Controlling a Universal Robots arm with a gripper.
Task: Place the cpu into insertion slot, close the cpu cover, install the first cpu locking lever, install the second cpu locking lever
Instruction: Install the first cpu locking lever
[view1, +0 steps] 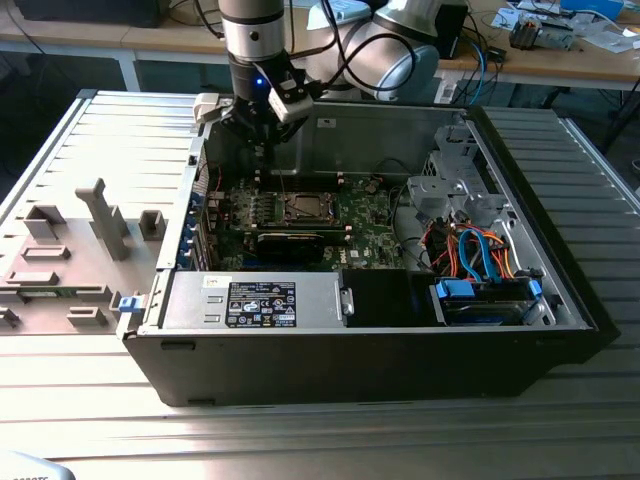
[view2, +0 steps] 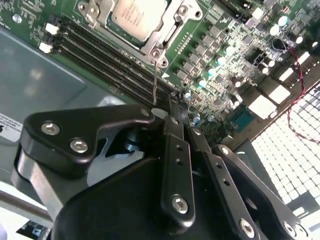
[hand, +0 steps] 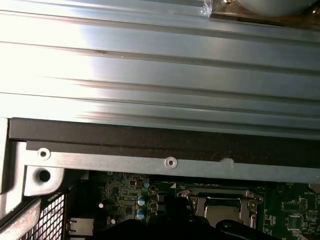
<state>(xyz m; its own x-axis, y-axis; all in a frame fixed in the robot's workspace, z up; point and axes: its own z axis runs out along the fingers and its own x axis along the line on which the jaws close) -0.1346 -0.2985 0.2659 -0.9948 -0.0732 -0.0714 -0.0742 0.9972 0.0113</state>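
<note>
The cpu (view2: 134, 16) is seen seated in the insertion slot (view2: 167, 35) on the green motherboard (view2: 235, 65), silvery-tan top facing up in the second wrist view. The cpu cover (view2: 162, 31) is seen as a silvery frame lying around the chip. A thin metal lever rod (view2: 155, 82) stands up from the socket's corner, next to the long black memory slots (view2: 105, 55). The rod's upper end meets the gripper (view2: 172, 107), whose black fingers (view2: 176, 165) are drawn close together with almost no gap; the rod is not actually pinched.

In the exterior view the socket (view1: 303, 208) is seen mid-board inside the open computer case (view1: 380, 330), with the gripper (view1: 262, 140) hanging just above the board, behind the socket and near the case's rear wall. The robot arm (view1: 252, 40) comes down from above. A power supply (view1: 255, 303) sits along the case's near edge, and a drive bay with blue and orange cables (view1: 480, 260) is at the exterior view's right. Grey fixture blocks (view1: 105, 215) stand on the ribbed metal table (view1: 300, 440) at the exterior view's left.

In the first wrist view the socket (hand: 220, 202) is partly visible below the case's rim (hand: 150, 162).
</note>
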